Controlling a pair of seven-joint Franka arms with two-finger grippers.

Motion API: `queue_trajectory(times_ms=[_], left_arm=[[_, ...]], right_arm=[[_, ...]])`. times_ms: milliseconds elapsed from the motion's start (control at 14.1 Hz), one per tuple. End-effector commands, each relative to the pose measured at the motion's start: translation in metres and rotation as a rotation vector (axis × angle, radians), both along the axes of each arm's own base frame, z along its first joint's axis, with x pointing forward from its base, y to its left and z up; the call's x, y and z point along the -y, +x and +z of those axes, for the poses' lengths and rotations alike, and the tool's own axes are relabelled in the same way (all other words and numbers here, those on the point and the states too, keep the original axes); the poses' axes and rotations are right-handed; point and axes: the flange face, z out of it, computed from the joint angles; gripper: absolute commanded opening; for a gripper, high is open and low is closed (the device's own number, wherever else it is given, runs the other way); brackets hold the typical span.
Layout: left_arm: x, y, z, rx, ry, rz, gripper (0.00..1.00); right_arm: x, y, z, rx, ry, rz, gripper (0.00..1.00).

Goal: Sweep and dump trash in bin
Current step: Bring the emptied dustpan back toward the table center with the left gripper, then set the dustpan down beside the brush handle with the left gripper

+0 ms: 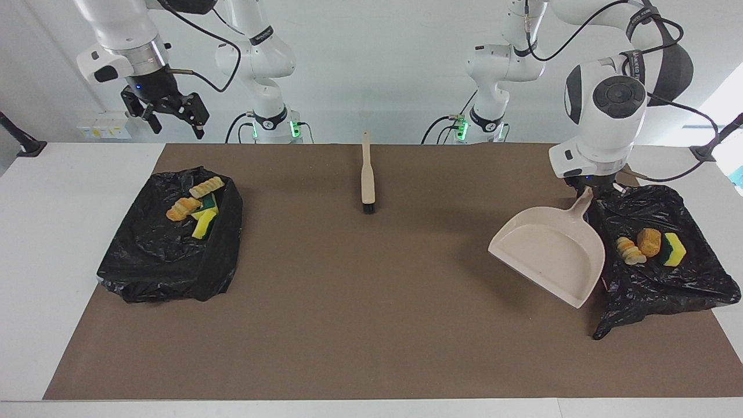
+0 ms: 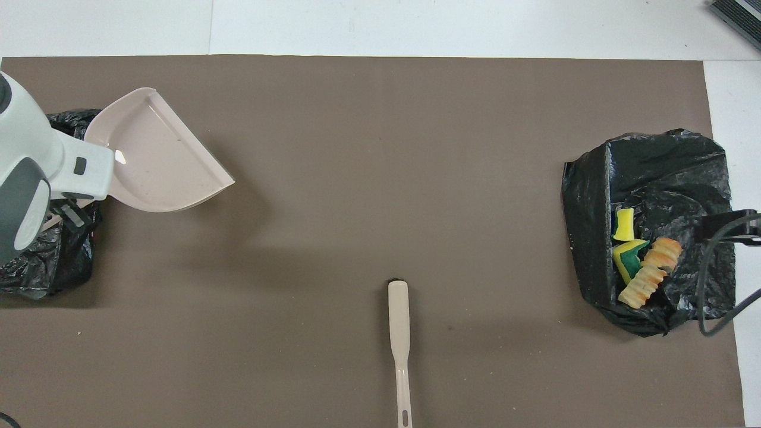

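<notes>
My left gripper [image 1: 586, 190] is shut on the handle of the empty beige dustpan [image 1: 551, 249], which hangs tilted beside the black-bagged bin [image 1: 667, 290] at the left arm's end. In that bin lie two bread lumps [image 1: 630, 251] and a yellow-green sponge chunk [image 1: 673, 249]; the overhead view hides them under my left arm. My right gripper [image 1: 168, 119] is open and empty, raised above the table's edge near the other black-bagged bin [image 1: 151, 261]. That bin holds two bread lumps [image 1: 206, 187] and two sponge chunks [image 1: 204, 223]. The dustpan also shows in the overhead view [image 2: 154, 160].
A beige brush [image 1: 367, 174] with black bristles lies on the brown mat [image 1: 371, 302] midway between the bins, its handle toward the robots. It also shows in the overhead view [image 2: 399, 333]. White table shows around the mat.
</notes>
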Motion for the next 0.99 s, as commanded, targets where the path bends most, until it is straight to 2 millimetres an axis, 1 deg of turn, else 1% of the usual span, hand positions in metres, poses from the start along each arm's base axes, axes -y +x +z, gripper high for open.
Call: queue_trajectory(times_ms=[0, 71, 142, 213, 284, 355, 426, 497, 568, 639, 709, 780, 851, 922], left_arm=[[0.051, -0.022, 0.003, 0.034, -0.060, 0.127, 0.00], [0.073, -0.025, -0.003, 0.034, -0.076, 0.175, 0.00], [0.100, -0.028, -0.012, 0.038, -0.074, 0.209, 0.00], [0.133, -0.032, -0.029, 0.027, -0.059, 0.230, 0.00], [0.161, -0.034, -0.040, 0.020, -0.073, 0.267, 0.00], [0.181, -0.035, -0.050, 0.006, -0.102, 0.319, 0.00], [0.207, -0.040, -0.062, -0.025, -0.118, 0.329, 0.00], [0.241, -0.043, -0.075, -0.035, -0.105, 0.324, 0.00], [0.258, -0.040, -0.080, -0.022, -0.106, 0.372, 0.00], [0.269, -0.040, -0.081, -0.043, -0.134, 0.413, 0.00], [0.294, -0.045, -0.076, -0.057, -0.161, 0.401, 0.00], [0.307, -0.045, -0.080, -0.064, -0.144, 0.420, 0.00], [0.316, -0.041, -0.070, -0.045, -0.155, 0.447, 0.00], [0.324, -0.033, -0.066, -0.044, -0.161, 0.459, 0.00]], right_arm=[[-0.019, -0.012, 0.001, -0.022, 0.016, -0.008, 1.00], [-0.018, -0.009, 0.002, -0.012, 0.015, 0.001, 1.00], [-0.016, -0.006, 0.003, -0.003, 0.006, 0.006, 1.00], [-0.016, 0.000, 0.006, 0.001, -0.001, 0.027, 1.00], [-0.010, 0.008, 0.010, 0.002, -0.001, 0.041, 1.00], [-0.006, 0.017, 0.016, 0.002, -0.002, 0.062, 1.00], [-0.002, 0.026, 0.017, -0.010, -0.001, 0.079, 1.00], [-0.002, 0.028, 0.017, -0.011, -0.001, 0.083, 1.00], [-0.004, 0.028, 0.016, -0.013, 0.007, 0.083, 1.00], [-0.003, 0.027, 0.014, -0.016, 0.020, 0.077, 1.00], [-0.002, 0.027, 0.015, -0.013, 0.021, 0.075, 1.00], [-0.002, 0.025, 0.015, -0.015, 0.023, 0.074, 1.00], [-0.002, 0.024, 0.014, -0.017, 0.025, 0.069, 1.00], [-0.003, 0.024, 0.015, -0.013, 0.022, 0.080, 1.00]])
